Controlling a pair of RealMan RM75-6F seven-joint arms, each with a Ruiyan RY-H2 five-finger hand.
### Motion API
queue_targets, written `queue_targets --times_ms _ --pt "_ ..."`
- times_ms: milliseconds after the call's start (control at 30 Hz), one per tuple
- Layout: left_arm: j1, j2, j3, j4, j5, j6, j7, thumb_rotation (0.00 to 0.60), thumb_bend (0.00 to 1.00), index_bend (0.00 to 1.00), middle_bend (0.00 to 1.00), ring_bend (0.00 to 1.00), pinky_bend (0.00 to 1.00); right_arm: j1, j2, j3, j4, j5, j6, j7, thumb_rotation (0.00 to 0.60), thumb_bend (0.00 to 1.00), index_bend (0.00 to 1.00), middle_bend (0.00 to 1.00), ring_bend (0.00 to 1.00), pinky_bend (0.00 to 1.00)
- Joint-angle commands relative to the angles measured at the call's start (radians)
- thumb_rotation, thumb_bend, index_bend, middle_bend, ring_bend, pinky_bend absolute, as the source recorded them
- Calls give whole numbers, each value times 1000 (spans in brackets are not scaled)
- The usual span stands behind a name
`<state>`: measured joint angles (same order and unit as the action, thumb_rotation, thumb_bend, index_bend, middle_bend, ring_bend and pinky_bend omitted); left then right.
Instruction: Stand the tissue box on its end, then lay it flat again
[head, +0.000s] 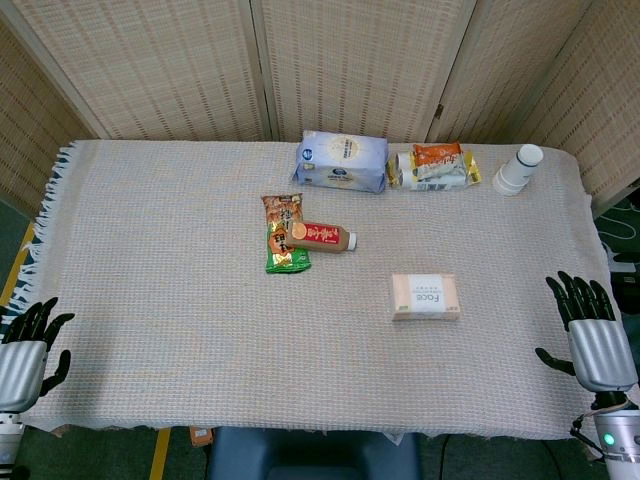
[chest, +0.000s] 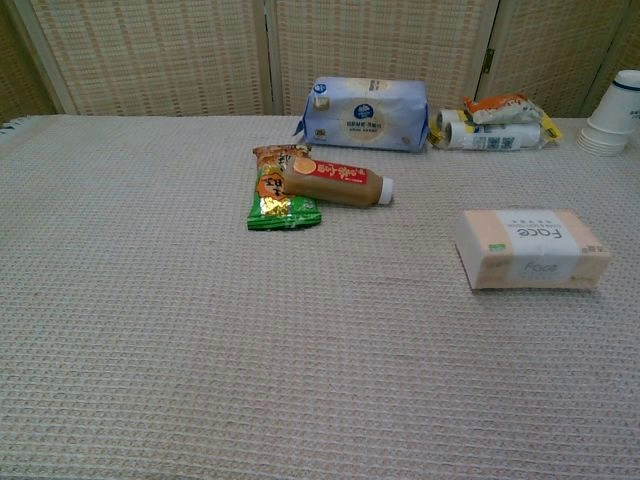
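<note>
Tissue box (head: 426, 296), pale peach with white "Face" label, flat on table (head: 150, 260); my left hand (head: 25, 345) and right hand (head: 590, 330) spread, empty

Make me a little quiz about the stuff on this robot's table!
1. True or false: the tissue box is standing on its end.
2. Which hand is nearer the tissue box: A) left hand B) right hand?
3. Fill in: the brown bottle lies partly on top of a snack ____.

Key:
1. False, it lies flat on the tablecloth.
2. B. Both hands are open at the table's near edge, touching nothing.
3. Packet.
</note>
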<state>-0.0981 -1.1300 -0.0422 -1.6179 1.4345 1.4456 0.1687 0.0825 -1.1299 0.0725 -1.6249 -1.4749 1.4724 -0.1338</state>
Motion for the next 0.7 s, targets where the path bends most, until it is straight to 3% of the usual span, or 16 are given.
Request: queue_targets --times_ms 33,500,700 --pt "0 2 0 -4 3 4 3 600 497 210 0 0 120 -1 0 -2 -1 -2 1 -3 600 0 0 0 0 0" --pt "4 8 3 -16 7 8 0 600 498 210 0 0 120 -1 0 -2 1 -2 0 -1 600 0 0 0 0 0" --pt "9 15 3 -22 12 17 -23 600 497 210 0 0 120 67 -1 33 -2 68 -123 3 600 0 0 0 0 0"
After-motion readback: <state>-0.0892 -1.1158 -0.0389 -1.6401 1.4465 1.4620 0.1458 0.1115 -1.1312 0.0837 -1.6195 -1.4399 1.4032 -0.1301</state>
